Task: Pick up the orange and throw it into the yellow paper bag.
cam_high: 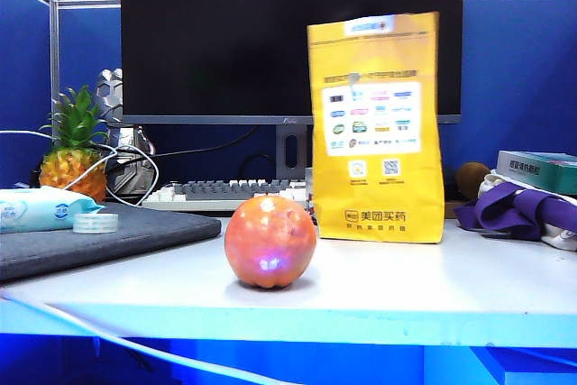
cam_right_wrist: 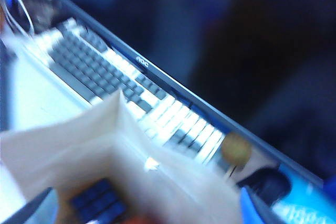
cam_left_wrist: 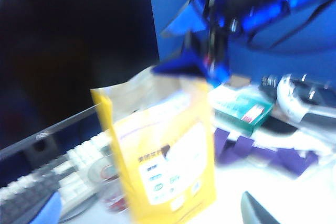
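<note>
Both wrist views are motion-blurred, so the bag's (cam_left_wrist: 168, 166) small print is unreadable, the right gripper (cam_left_wrist: 197, 64) above it is a blue smear whose jaws cannot be judged, the exterior view's top edge crops it, and the left gripper stays unseen.

A glossy, smooth-skinned fruit (cam_high: 270, 242) sits on a smooth white worktop (cam_high: 406, 286) beside a matt yellow paper bag (cam_high: 374, 128) with a printed white panel. A dark matt cloth-like mat (cam_high: 99, 236) carries a shiny plastic wipes pack (cam_high: 41, 209). Purple cloth (cam_high: 518, 209) lies crumpled near a plastic keyboard (cam_high: 225, 191).
</note>
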